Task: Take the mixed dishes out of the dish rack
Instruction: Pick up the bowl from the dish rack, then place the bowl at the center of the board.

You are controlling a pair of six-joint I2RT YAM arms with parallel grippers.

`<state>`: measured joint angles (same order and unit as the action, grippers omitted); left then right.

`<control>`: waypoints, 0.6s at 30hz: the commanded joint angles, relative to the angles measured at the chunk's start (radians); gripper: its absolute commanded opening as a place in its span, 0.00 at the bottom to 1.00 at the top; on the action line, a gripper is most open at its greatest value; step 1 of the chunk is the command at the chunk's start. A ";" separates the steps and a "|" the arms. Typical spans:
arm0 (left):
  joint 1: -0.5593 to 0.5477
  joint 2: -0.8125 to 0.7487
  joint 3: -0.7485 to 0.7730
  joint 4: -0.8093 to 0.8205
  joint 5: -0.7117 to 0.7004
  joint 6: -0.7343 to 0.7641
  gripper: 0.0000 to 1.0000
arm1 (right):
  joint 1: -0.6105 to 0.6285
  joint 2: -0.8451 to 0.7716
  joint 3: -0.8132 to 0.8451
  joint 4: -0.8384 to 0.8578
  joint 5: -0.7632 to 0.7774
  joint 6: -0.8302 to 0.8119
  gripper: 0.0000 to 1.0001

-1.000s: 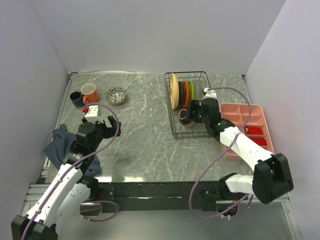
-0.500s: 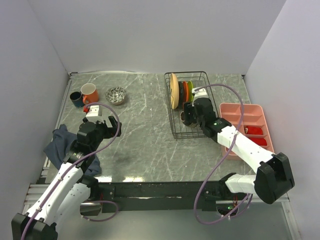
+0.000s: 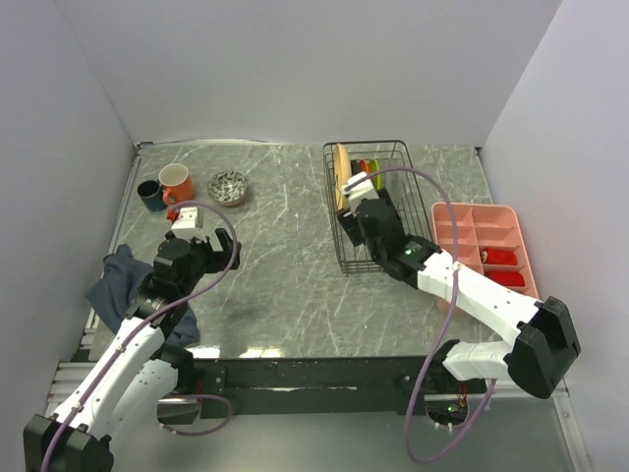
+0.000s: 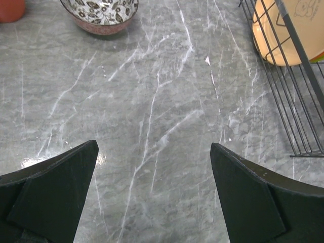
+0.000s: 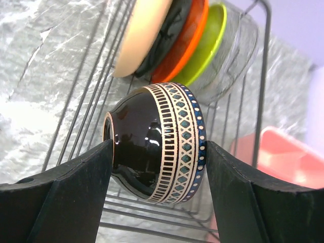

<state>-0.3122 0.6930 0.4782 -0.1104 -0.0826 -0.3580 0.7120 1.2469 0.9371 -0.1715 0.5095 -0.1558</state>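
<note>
My right gripper (image 5: 159, 143) is shut on a dark brown bowl (image 5: 152, 147) with a cream and blue patterned rim, held on its side above the black wire dish rack (image 3: 366, 144). One finger presses its foot, the other its rim. Behind it, a tan plate (image 5: 144, 35), a dark one (image 5: 169, 35), an orange-red one (image 5: 185, 43) and a green one (image 5: 207, 48) stand upright in the slots. On the table's far left are the orange mug (image 3: 177, 183), dark-blue cup (image 3: 149, 194) and speckled bowl (image 3: 228, 187). My left gripper (image 4: 154, 144) hangs open over bare marble.
A pink divided tray (image 3: 488, 211) with red items (image 3: 501, 258) lies right of the rack. A dark blue cloth (image 3: 123, 285) is bunched at the table's left edge beside my left arm. White walls close in the back and both sides.
My right gripper has lifted the brown bowl from the rack's front part and carried it left, toward the rack's left side. The left arm has stayed still.
</note>
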 commanded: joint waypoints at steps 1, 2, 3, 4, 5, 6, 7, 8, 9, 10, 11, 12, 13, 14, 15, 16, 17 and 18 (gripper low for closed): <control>-0.004 0.016 0.039 0.014 0.035 -0.022 0.99 | 0.116 -0.006 0.072 0.164 0.191 -0.203 0.00; -0.004 0.023 0.042 0.009 0.040 -0.027 0.99 | 0.136 -0.004 0.068 0.215 0.214 -0.276 0.00; -0.004 0.026 0.045 -0.003 0.044 -0.030 0.99 | 0.161 -0.003 0.054 0.245 0.234 -0.316 0.00; -0.004 0.030 0.057 -0.009 0.049 -0.042 0.99 | 0.205 0.000 0.045 0.279 0.268 -0.359 0.00; -0.004 0.037 0.063 -0.018 0.049 -0.047 0.99 | 0.228 0.003 0.034 0.353 0.280 -0.449 0.00; -0.004 0.040 0.069 -0.032 0.050 -0.053 0.99 | 0.248 0.005 0.011 0.395 0.288 -0.494 0.00; -0.004 0.045 0.083 -0.041 0.053 -0.064 1.00 | 0.265 0.012 0.000 0.435 0.300 -0.536 0.00; -0.004 0.051 0.089 -0.048 0.058 -0.068 0.99 | 0.302 0.017 -0.009 0.508 0.304 -0.609 0.00; -0.004 0.054 0.097 -0.054 0.057 -0.076 0.99 | 0.314 0.025 -0.026 0.542 0.305 -0.643 0.00; -0.004 0.059 0.111 -0.064 0.064 -0.091 0.99 | 0.331 0.040 -0.032 0.575 0.305 -0.671 0.00; -0.004 0.066 0.118 -0.069 0.067 -0.098 0.99 | 0.354 0.051 -0.037 0.630 0.307 -0.717 0.00; -0.004 0.071 0.126 -0.075 0.072 -0.104 0.99 | 0.368 0.060 -0.044 0.653 0.307 -0.738 0.00; -0.004 0.074 0.144 -0.087 0.075 -0.116 0.99 | 0.379 0.084 -0.046 0.697 0.305 -0.758 0.00; -0.002 0.085 0.157 -0.097 0.073 -0.119 0.99 | 0.389 0.097 -0.049 0.717 0.305 -0.796 0.00; -0.002 0.094 0.169 -0.106 0.073 -0.125 1.00 | 0.414 0.112 -0.052 0.740 0.305 -0.820 0.00; -0.002 0.103 0.196 -0.115 0.061 -0.134 0.99 | 0.425 0.138 -0.055 0.795 0.307 -0.867 0.00; -0.001 0.126 0.217 -0.150 0.052 -0.140 0.99 | 0.437 0.152 -0.060 0.828 0.305 -0.892 0.00; 0.001 0.140 0.236 -0.167 0.047 -0.148 0.99 | 0.458 0.164 -0.070 0.861 0.301 -0.915 0.00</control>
<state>-0.3122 0.7925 0.6155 -0.2218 -0.0307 -0.4618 1.1160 1.3739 0.8768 0.4057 0.7750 -0.8772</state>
